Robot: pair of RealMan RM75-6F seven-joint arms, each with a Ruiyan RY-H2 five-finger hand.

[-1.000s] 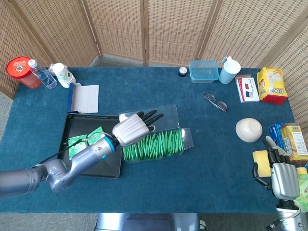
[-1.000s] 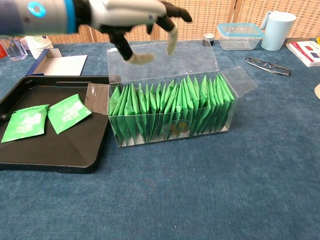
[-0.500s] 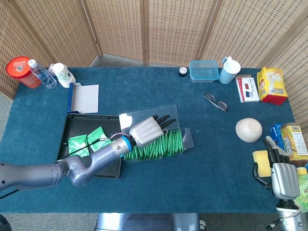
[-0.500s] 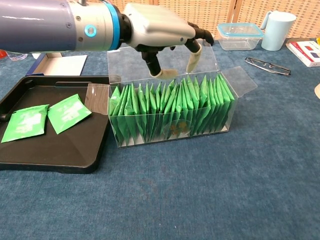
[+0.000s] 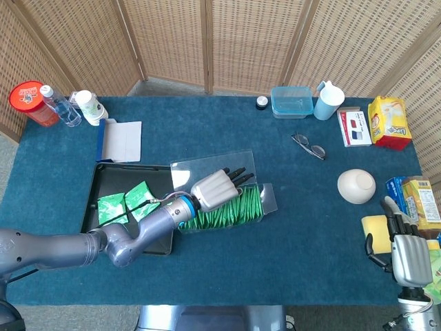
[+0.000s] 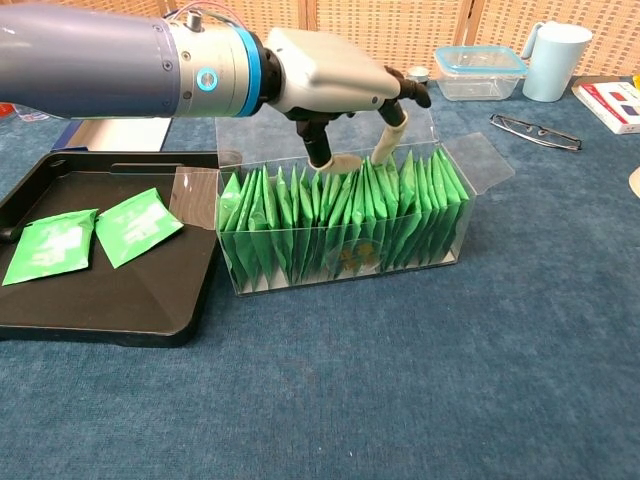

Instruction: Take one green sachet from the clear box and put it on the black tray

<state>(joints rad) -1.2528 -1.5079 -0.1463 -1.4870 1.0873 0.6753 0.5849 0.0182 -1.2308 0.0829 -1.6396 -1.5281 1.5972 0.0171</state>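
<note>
Now | clear box: green sachets (upright) | black tray: two sachets

You have two loose green sachets lying on one black tray. One clear box holds a packed row of further green sachets, too tightly stacked to count exactly. You have two hands in view: the left hand and the right hand. On the table you also have one pair of glasses, one lidded clear container, one white bowl and two bottles.
</note>
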